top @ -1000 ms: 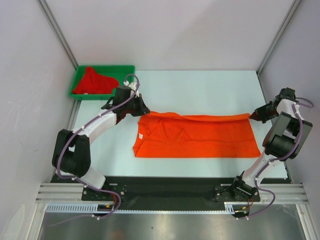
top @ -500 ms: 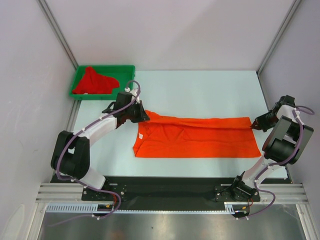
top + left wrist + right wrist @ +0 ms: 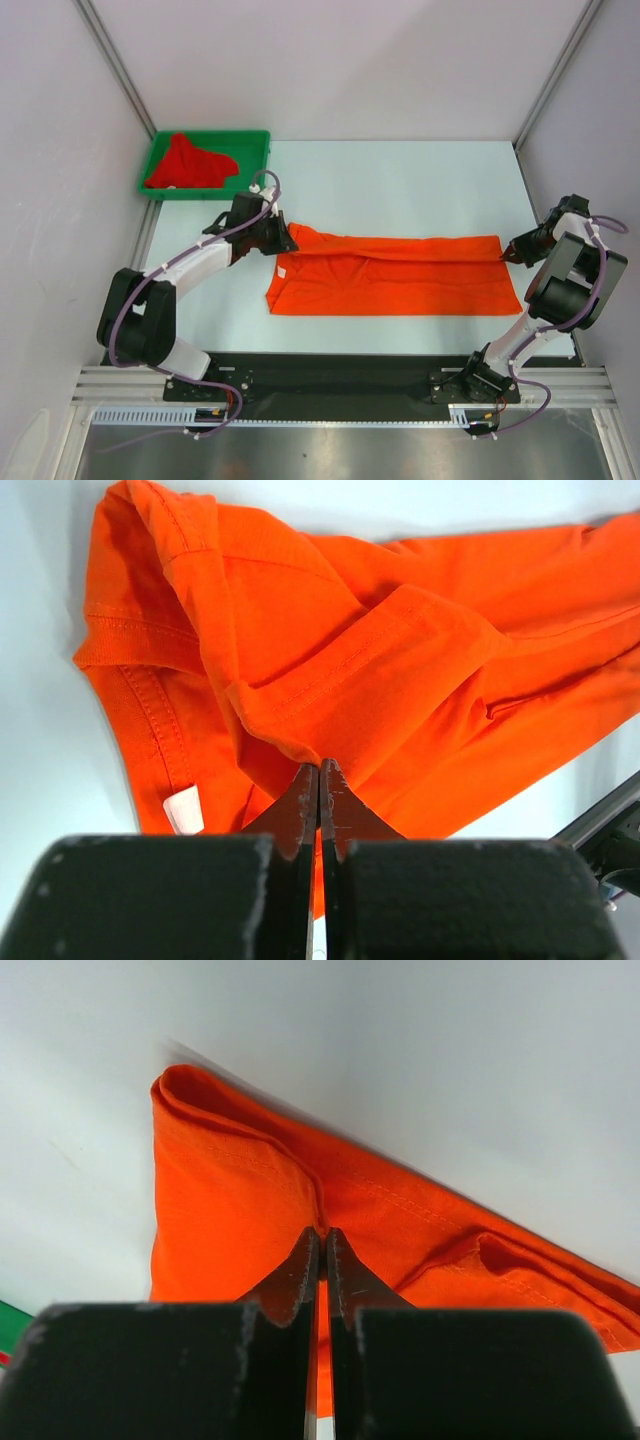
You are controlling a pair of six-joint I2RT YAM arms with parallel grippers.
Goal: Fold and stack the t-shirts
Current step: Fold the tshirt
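The orange t-shirt (image 3: 390, 275) lies stretched left to right on the table, its far edge folded toward the front. Its small white neck label (image 3: 183, 811) shows at the left end. My left gripper (image 3: 288, 240) is shut on the shirt's far left corner; in the left wrist view (image 3: 319, 768) the jaws pinch a fold of orange cloth. My right gripper (image 3: 505, 252) is shut on the far right corner; in the right wrist view (image 3: 320, 1232) the jaws pinch the hem. The red t-shirt (image 3: 188, 163) lies crumpled in the green tray (image 3: 252, 140).
The green tray stands at the table's far left corner. Frame posts (image 3: 120, 70) and grey walls close in the table on both sides. The arm bases sit on the black rail (image 3: 330, 380) at the near edge.
Both grippers have moved toward the front with the shirt's far edge. The folded strip now lies lower and flatter over the shirt.
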